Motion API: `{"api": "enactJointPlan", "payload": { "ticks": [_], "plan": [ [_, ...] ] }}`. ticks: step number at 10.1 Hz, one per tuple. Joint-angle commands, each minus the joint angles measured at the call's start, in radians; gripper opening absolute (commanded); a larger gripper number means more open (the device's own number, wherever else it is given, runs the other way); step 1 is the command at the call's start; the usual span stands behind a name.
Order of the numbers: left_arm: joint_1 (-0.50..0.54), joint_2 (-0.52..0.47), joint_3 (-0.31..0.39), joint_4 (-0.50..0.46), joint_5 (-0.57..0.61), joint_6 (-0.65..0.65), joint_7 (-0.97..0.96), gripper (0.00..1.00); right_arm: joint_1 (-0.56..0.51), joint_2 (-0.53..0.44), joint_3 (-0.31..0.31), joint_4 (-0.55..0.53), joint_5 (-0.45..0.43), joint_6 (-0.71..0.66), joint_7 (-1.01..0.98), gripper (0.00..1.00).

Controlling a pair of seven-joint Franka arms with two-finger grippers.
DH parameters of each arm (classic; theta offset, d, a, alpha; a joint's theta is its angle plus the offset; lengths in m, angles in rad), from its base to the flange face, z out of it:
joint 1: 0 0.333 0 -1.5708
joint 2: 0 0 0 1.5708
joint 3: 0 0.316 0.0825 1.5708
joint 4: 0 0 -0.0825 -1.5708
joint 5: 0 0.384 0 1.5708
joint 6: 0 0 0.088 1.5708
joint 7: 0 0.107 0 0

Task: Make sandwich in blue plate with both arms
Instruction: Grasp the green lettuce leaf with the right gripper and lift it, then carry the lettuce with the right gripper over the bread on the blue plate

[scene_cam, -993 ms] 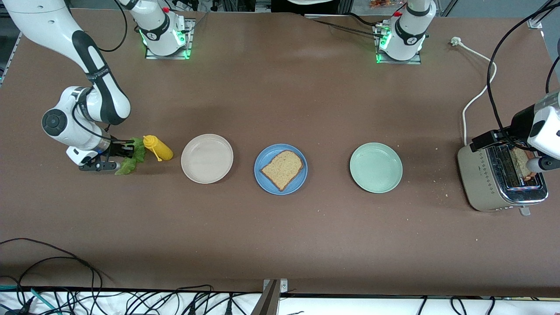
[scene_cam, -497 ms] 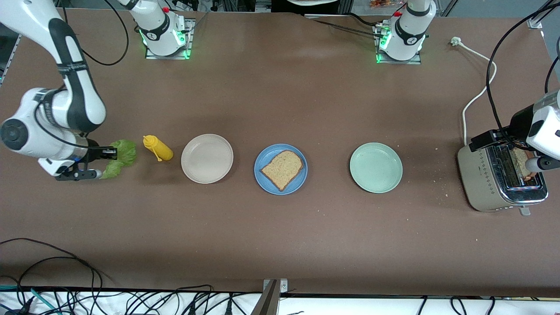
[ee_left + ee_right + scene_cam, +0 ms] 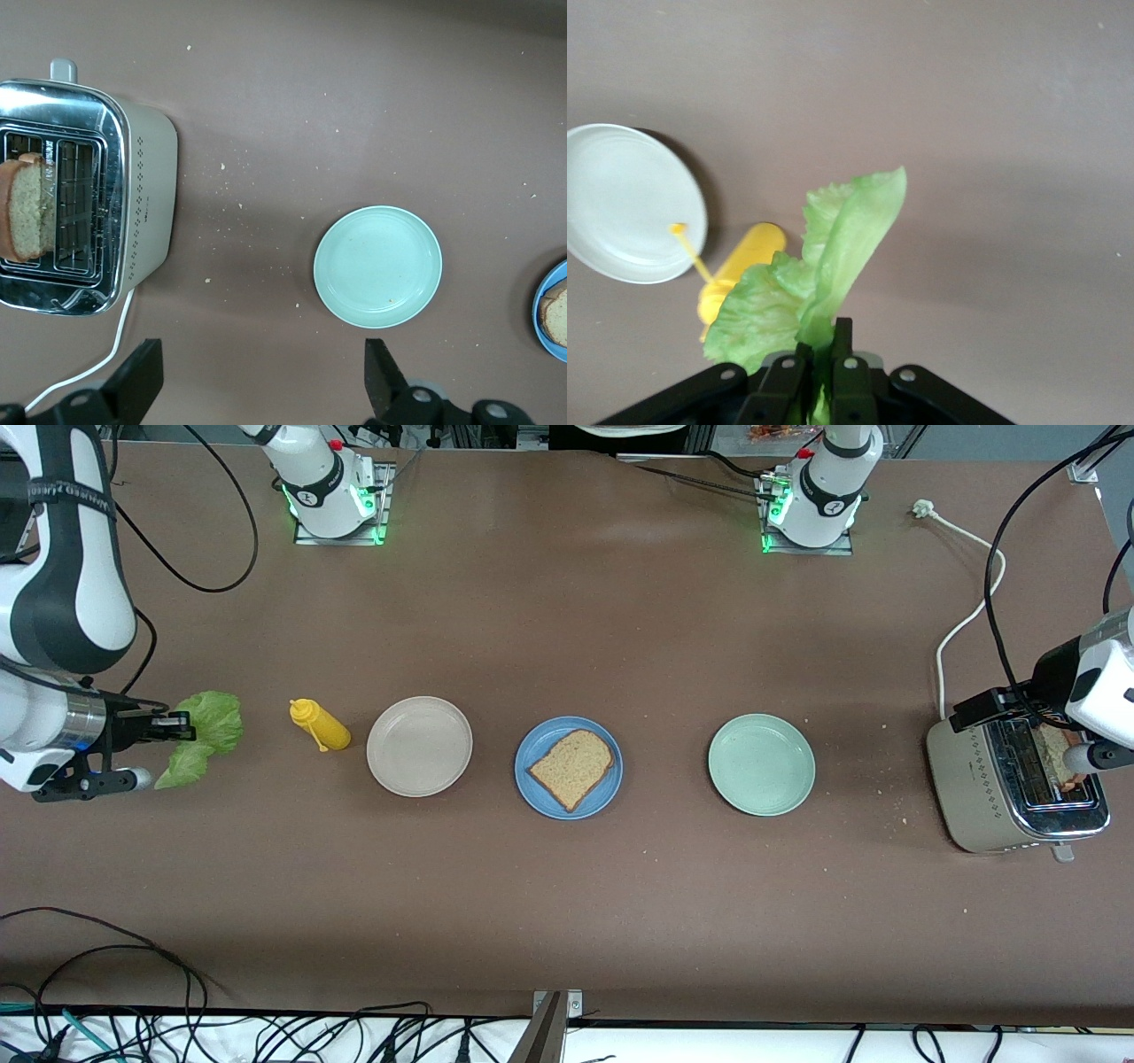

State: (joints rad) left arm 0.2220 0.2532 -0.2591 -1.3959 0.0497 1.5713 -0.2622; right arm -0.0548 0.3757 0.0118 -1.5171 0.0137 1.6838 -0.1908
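The blue plate (image 3: 602,795) lies mid-table with one brown bread slice (image 3: 573,768) on it. My right gripper (image 3: 182,731) is shut on a ruffled green lettuce leaf (image 3: 202,735), which hangs over the table at the right arm's end. In the right wrist view the lettuce (image 3: 833,257) sticks out from between the closed jaws of the right gripper (image 3: 824,354). A second bread slice (image 3: 25,208) stands in the toaster (image 3: 146,204). My left gripper (image 3: 263,376) is open and empty, above the table beside the toaster.
A yellow squeeze bottle (image 3: 319,725) lies between the lettuce and a beige plate (image 3: 419,746). A mint-green plate (image 3: 761,764) sits between the blue plate and the toaster (image 3: 992,779). The toaster's white cord (image 3: 970,615) trails toward the left arm's base. Crumbs dot the table.
The right arm has risen and drawn away from the yellow bottle toward its end of the table, carrying the lettuce. The left arm has not moved.
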Motion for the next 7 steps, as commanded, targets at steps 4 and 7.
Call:
{"api": "enactJointPlan", "payload": {
  "ticks": [4, 7],
  "plan": [
    [-0.003, -0.002, 0.006, 0.018, -0.014, -0.02, 0.018, 1.0, 0.067, 0.037, 0.261, 0.066, 0.108, -0.009, 0.483, 0.0],
    [-0.003, -0.002, 0.004, 0.018, -0.014, -0.02, 0.018, 1.0, 0.217, 0.101, 0.263, 0.06, 0.109, 0.121, 0.696, 0.0]
  ]
}}
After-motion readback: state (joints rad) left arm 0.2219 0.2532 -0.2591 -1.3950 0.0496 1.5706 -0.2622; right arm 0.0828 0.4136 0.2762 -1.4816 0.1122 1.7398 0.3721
